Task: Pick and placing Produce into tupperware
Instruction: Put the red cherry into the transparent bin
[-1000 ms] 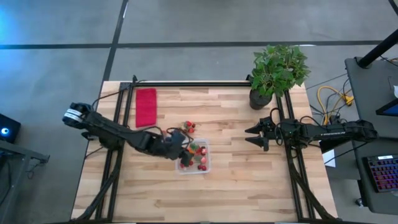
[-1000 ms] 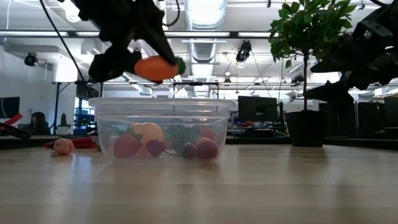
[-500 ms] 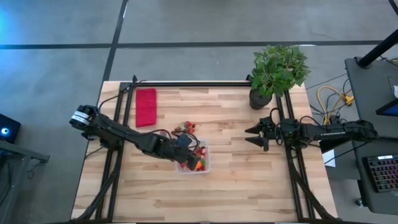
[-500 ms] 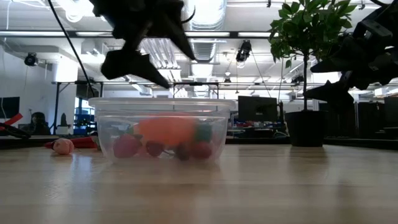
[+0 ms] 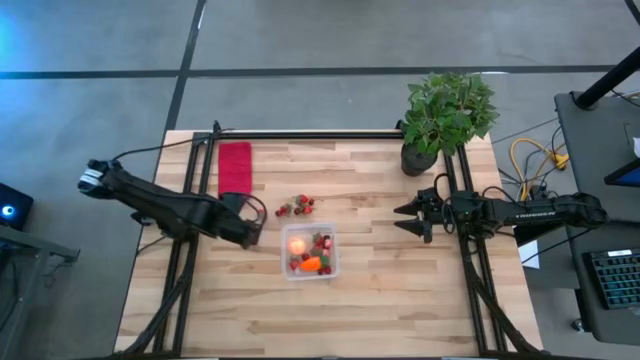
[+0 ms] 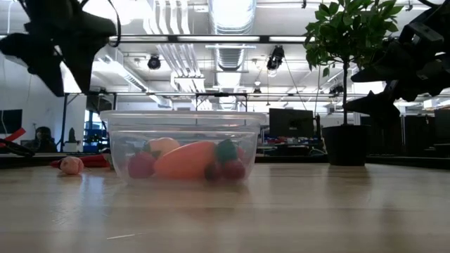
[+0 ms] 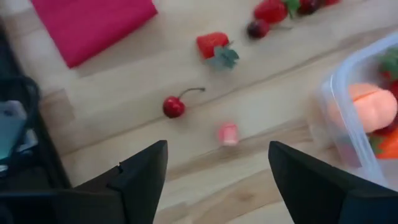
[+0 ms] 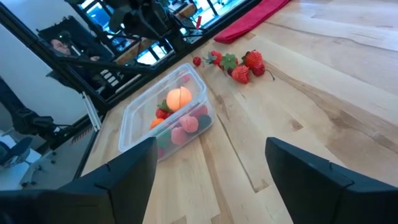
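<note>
One smooth orange carrot [image 5: 311, 264] inside clear rounded tupperware [image 5: 334, 268]; left gripper [image 5: 250, 232] apart, empty; right gripper [image 5: 402, 218] apart.

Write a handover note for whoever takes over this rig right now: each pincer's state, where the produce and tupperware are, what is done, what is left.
Left pincer: open, empty, above the table beside the tupperware, on the red cloth side.
Right pincer: open, empty, waiting near the potted plant.
Done: carrot, round fruit and several berries lie in the tupperware.
Left: loose pieces on the table, a strawberry, a cherry, a small pink piece and a few more berries.
</note>
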Tool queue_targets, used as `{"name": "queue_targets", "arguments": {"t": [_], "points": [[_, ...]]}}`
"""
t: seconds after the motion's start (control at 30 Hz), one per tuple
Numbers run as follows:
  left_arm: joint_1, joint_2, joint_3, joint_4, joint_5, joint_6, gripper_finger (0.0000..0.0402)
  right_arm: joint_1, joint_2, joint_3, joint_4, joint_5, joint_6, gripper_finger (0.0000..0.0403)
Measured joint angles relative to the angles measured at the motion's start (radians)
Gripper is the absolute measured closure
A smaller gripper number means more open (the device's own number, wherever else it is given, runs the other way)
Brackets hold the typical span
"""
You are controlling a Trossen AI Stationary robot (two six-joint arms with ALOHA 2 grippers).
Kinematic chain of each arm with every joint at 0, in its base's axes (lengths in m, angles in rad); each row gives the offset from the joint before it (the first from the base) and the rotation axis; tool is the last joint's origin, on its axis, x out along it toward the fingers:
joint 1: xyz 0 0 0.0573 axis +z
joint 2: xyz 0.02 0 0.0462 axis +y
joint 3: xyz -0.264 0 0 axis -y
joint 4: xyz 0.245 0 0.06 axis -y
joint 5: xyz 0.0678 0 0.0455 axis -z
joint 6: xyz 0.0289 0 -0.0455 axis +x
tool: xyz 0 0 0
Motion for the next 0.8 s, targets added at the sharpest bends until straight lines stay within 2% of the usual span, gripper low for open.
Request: {"name": "queue_targets", "arguments": {"t": [0.13,0.37,0.6,0.8], "points": [[0.002,-0.015,-0.092,0.066,0.015,0.021,0.0147,0.0,0.0,0.0,0.0,0.0,0.0,0.0113],[0.052,0.039,-0.232,0.161,0.087,0.014,0.0151,0.0,0.0,0.0,0.0,0.0,0.0,0.0108],[0.089,0.043,-0.284,0.268,-0.007,0.07,0.0151,0.0,0.0,0.0,0.0,0.0,0.0,0.0115],[0.18,0.041,-0.346,0.322,0.022,0.164,0.0151,0.0,0.0,0.0,0.0,0.0,0.0,0.0109]]}}
